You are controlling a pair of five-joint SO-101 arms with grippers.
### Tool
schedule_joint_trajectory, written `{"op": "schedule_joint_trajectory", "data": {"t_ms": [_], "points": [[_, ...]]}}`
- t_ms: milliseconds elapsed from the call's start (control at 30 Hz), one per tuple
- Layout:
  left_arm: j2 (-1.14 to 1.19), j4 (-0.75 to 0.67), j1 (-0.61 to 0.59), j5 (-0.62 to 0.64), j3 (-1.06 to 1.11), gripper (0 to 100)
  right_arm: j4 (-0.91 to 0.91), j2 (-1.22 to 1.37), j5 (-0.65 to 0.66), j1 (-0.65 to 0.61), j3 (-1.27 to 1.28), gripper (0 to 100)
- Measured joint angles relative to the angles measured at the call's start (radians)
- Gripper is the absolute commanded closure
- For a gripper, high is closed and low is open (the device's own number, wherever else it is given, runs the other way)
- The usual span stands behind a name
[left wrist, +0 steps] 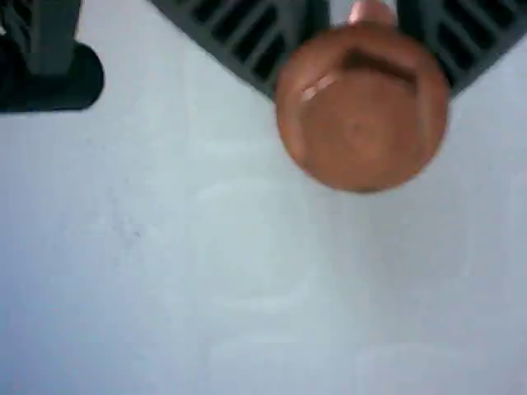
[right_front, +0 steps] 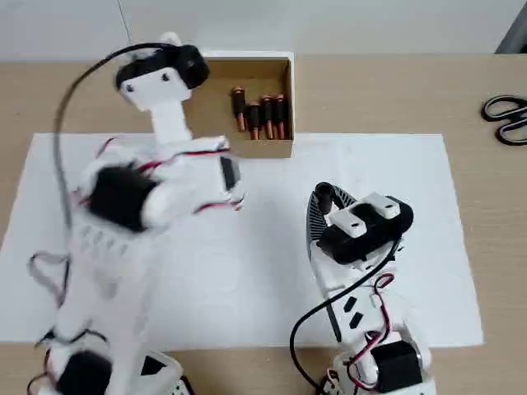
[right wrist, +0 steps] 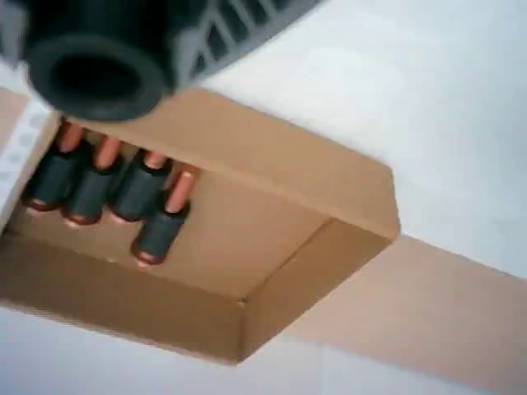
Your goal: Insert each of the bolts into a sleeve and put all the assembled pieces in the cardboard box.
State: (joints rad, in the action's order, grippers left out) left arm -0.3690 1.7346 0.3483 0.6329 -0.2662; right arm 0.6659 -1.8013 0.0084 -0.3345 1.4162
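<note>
Your left gripper (left wrist: pixel 360 18) is clamped on a copper bolt (left wrist: pixel 362 107), held over the white sheet (right_front: pixel 272 271). Your right gripper (right_front: pixel 322 204) is closed around a black sleeve (right wrist: pixel 95 76), near the cardboard box (right_front: pixel 290 99). Four assembled pieces (right_front: pixel 259 115) lie side by side inside the box.

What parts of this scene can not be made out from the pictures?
Bolt, left wrist view: blurred; its wide head faces the camera and hides the shank.
Sleeve, right wrist view: only its open end faces the camera; its length cannot be told.
Cardboard box, high view: the left arm covers its left part.
Scissors, high view: cut off by the right edge.
</note>
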Motion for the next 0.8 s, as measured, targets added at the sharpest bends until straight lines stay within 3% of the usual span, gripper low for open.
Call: {"op": "schedule_joint_trajectory", "data": {"t_ms": [233,433,600,800], "points": [[-0.175,-0.020,0.000,-0.094,0.009,99,0.000,0.000,0.046,-0.184,0.000,99.4],[-0.267,-0.198,0.002,-0.163,0.180,99,-0.155,0.000,0.167,-0.219,0.000,99.4],[-0.463,-0.454,0.002,-0.239,0.437,99,-0.215,0.000,0.175,-0.178,0.000,99.4],[-0.735,-0.961,0.008,-0.290,0.876,99,-0.224,0.000,0.175,-0.167,0.000,99.4]]}}
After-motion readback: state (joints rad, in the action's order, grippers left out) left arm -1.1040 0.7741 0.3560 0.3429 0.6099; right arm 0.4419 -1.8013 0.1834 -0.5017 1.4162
